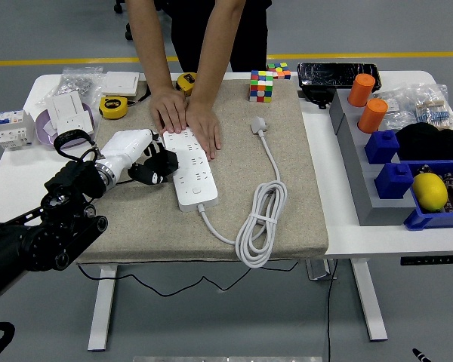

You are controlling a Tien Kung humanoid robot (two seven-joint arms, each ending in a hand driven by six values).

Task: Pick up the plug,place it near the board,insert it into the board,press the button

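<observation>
Now left hand (147, 160) curled around black plug (160, 170), touching white board (189, 170) left edge; person's hands (187, 117) pin board.

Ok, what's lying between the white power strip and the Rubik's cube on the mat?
In the head view, the person's hand presses the far end of the power strip; beyond it, only bare mat reaches the Rubik's cube.

White table (340, 234), adjustable legs. Beige mat (287, 188) covers the middle. Left of mat: circuit breaker (9, 127), white sockets (69, 113), one yellow tape measure (113, 106), bagged parts (81, 77). Far edge: black tray (328, 74). Right side: grey rack (355, 170), blue bins (430, 219).
</observation>
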